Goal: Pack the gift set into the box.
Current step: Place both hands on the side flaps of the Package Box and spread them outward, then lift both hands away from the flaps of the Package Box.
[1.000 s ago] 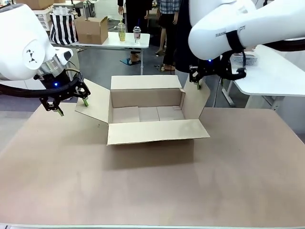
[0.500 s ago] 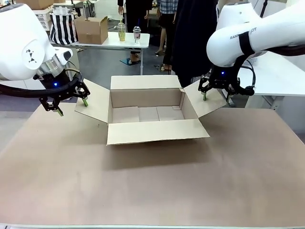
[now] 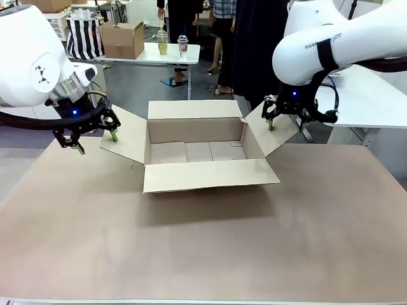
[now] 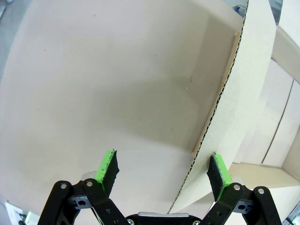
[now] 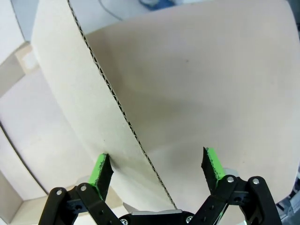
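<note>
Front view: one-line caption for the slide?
Open, empty brown corrugated cardboard box on the tan table, left gripper and right gripper open astride its side flaps.

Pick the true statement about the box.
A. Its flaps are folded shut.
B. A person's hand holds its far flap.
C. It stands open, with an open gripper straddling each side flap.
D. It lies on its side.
C: the box stands upright with all four flaps spread. The left gripper and the right gripper each have a finger on either side of a side flap's edge.
</note>
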Motion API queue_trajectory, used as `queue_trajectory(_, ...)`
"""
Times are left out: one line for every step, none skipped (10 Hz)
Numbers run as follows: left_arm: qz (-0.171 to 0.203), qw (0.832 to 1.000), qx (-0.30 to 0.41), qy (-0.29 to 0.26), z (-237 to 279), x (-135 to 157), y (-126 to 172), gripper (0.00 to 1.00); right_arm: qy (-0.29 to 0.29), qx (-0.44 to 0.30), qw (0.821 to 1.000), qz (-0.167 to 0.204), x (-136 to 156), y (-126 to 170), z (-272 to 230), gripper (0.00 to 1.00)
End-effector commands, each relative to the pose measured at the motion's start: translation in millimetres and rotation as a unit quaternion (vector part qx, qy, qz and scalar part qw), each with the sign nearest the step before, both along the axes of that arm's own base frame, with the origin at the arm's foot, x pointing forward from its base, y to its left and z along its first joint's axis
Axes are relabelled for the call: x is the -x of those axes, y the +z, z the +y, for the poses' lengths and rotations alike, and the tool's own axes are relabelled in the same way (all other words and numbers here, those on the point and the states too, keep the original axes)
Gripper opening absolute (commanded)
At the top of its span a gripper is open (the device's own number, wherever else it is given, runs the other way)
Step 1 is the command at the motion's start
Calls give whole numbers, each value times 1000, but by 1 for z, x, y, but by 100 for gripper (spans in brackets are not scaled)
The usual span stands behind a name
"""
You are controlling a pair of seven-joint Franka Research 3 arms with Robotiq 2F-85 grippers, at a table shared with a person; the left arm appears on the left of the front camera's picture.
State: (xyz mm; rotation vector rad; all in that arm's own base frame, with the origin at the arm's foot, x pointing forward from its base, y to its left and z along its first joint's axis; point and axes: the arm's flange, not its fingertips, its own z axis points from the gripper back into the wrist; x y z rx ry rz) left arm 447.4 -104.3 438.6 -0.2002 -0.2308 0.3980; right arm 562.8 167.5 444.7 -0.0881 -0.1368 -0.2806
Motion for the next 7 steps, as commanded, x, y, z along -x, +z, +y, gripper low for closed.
queue_trajectory(1,1000,-10,7,-1,2,2,100,-1,16,1000,-2,0,3,-1,100)
queue_trajectory(1,1000,-10,7,-1,2,2,100,-1,16,1000,-2,0,3,-1,100)
queue_trajectory(1,1000,-10,7,-1,2,2,100,-1,16,1000,-2,0,3,-1,100)
queue_trajectory(1,1000,-10,7,-1,2,2,100,-1,16,1000,-2,0,3,-1,100)
queue_trajectory(1,1000,-10,7,-1,2,2,100,-1,16,1000,-2,0,3,-1,100)
queue_trajectory(1,1000,-10,7,-1,2,2,100,-1,16,1000,-2,0,3,-1,100)
queue_trajectory(1,1000,-10,7,-1,2,2,100,-1,16,1000,-2,0,3,-1,100)
